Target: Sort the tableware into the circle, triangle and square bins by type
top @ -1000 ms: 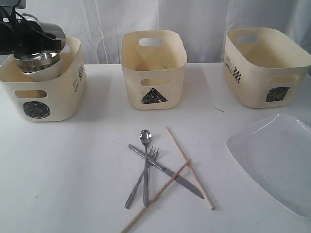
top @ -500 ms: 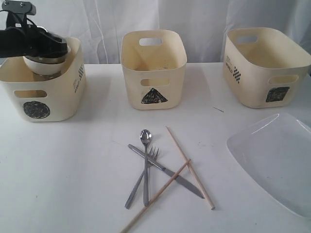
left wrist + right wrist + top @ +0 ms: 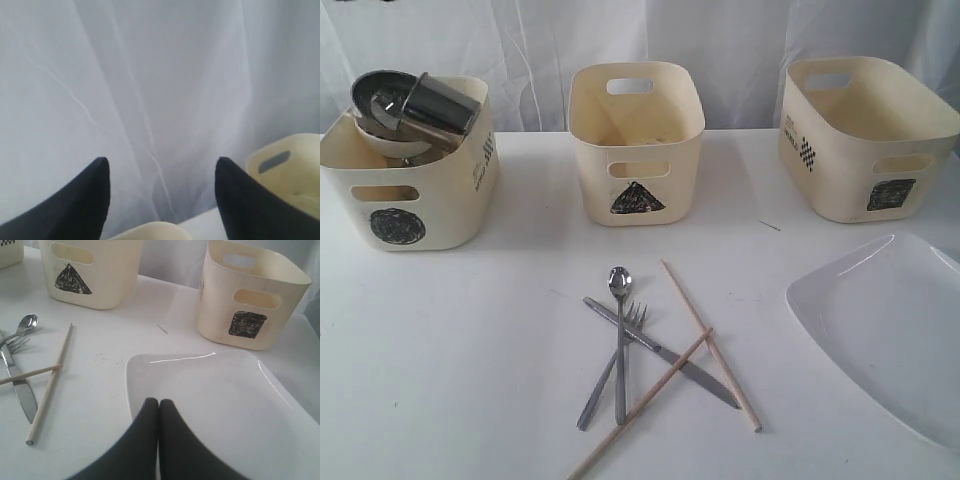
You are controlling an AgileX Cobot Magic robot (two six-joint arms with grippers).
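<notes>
Exterior: circle bin [image 3: 405, 190], left of triangle bin [image 3: 635, 150], holds a tilted steel mug [image 3: 445, 103] and steel bowl [image 3: 378, 95]. Cutlery [image 3: 620, 340] and chopsticks [image 3: 710, 345] lie crossed in front of the triangle bin. No gripper is in shot.

Left wrist: left gripper [image 3: 161, 160] spread wide, empty, facing curtain [image 3: 150, 75].

Right wrist: right gripper [image 3: 159, 401] pressed shut, empty, over plate [image 3: 215, 390], right of the triangle bin.

Judgement: take the uppermost crossed piece first.

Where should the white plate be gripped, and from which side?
Grip the white plate by its raised rim on the edge facing the chopsticks, coming in low from that side. It lies flat, so probably only the upturned lip offers a pinch. The right pincer, shut, would have to open first.
</notes>
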